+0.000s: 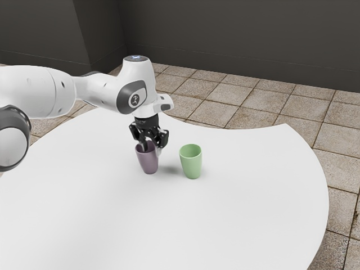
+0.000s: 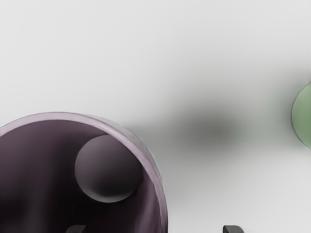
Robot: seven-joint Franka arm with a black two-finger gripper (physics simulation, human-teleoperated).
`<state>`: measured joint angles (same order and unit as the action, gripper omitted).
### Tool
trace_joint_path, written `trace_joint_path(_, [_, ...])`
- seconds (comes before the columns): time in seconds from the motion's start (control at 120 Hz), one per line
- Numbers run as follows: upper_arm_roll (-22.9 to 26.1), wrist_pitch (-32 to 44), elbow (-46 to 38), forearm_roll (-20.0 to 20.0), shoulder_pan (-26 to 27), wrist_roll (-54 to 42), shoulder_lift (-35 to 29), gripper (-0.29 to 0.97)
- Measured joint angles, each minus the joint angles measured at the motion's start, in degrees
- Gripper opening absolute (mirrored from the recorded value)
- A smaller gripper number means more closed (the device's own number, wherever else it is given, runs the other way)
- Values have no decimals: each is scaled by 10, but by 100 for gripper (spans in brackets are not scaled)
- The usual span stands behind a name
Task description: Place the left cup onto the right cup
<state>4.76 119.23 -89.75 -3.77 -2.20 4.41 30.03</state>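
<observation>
The purple cup (image 1: 148,162) stands upright on the white table, at the exterior view's left of the green cup (image 1: 190,162), which is also upright. My gripper (image 1: 152,147) is down at the purple cup's rim and open. One finger reaches inside the cup and the other hangs outside, on the side toward the green cup. In the wrist view the purple cup (image 2: 48,160) opens right under my hand, its round bottom visible. Its wall passes between my two fingertips (image 2: 232,228) without touching them. The green cup (image 2: 303,114) shows as a sliver at the edge.
The round white table (image 1: 169,236) spreads wide around both cups, its curved edge at the exterior view's right. Beyond it lie a brown tiled floor (image 1: 270,101) and dark walls.
</observation>
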Motion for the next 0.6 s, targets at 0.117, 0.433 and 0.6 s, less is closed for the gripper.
trace_joint_path(0.117, [0, 0, 0, 0, 0, 0, 0, 25])
trace_joint_path(0.433, [0, 0, 0, 0, 0, 2, 1, 15])
trace_joint_path(0.6, [1, 0, 0, 0, 0, 3, 3, 13])
